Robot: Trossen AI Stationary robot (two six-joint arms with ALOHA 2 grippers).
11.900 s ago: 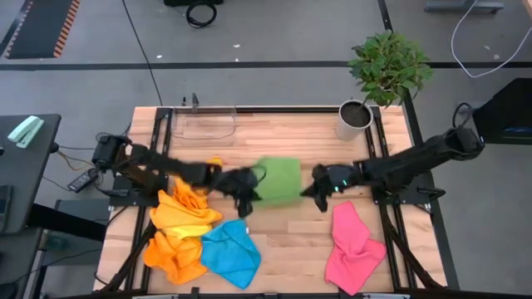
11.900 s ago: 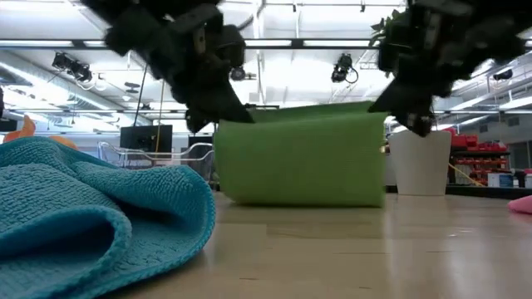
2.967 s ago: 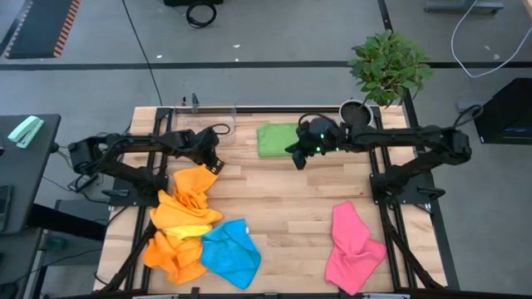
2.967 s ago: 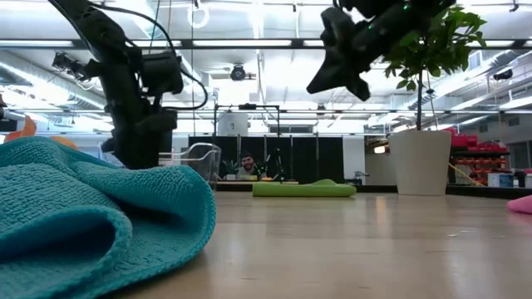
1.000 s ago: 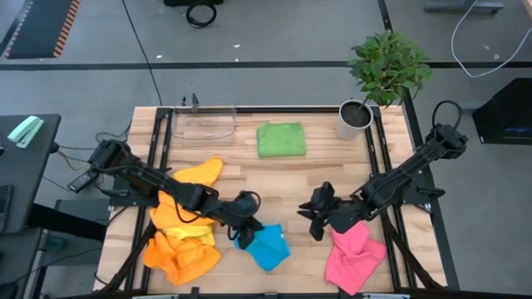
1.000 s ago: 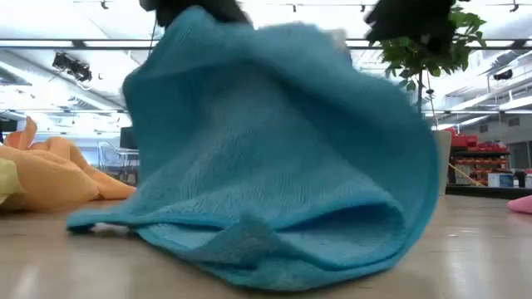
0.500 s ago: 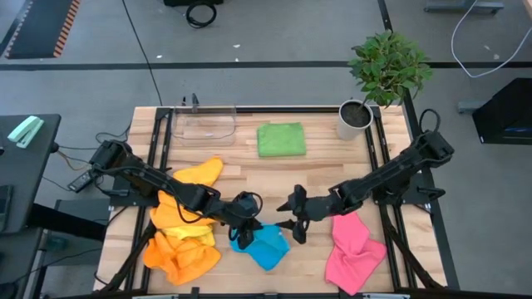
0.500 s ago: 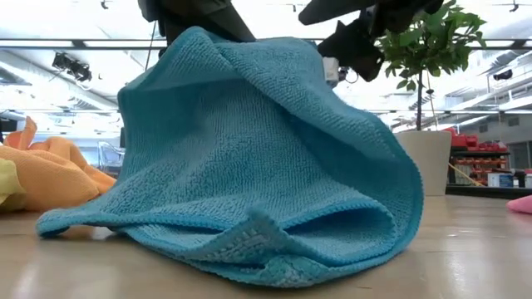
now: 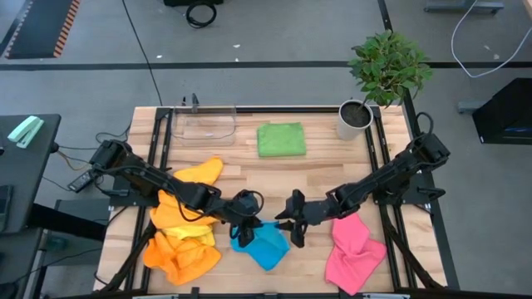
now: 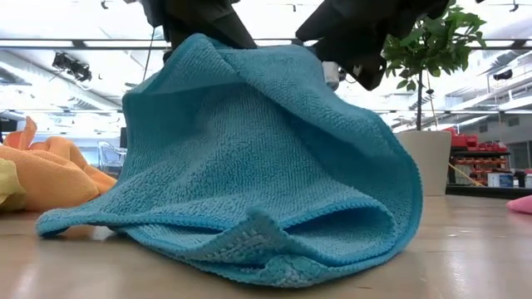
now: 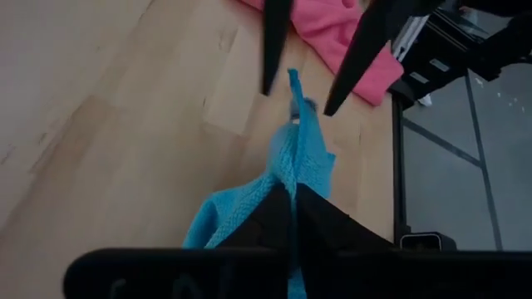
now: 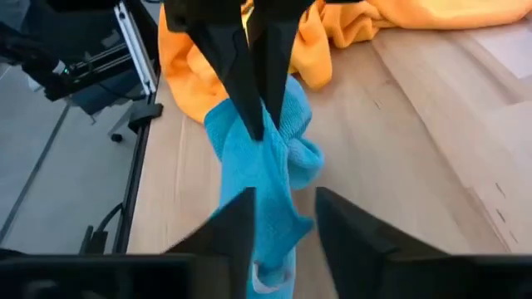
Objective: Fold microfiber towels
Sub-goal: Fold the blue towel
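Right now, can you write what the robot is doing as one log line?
left gripper: shut on blue towel | right gripper: open around towel's raised edge | green towel: folded

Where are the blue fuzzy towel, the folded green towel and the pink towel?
Blue microfiber towel [image 10: 249, 158], low view, its raised middle.
Folded green microfiber towel [image 9: 280, 139], high view, its centre.
Pink microfiber towel [image 9: 353, 246], high view, its middle.

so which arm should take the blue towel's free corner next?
Probably right. The left gripper is already shut on the blue towel; the right gripper sits open astride its raised edge.
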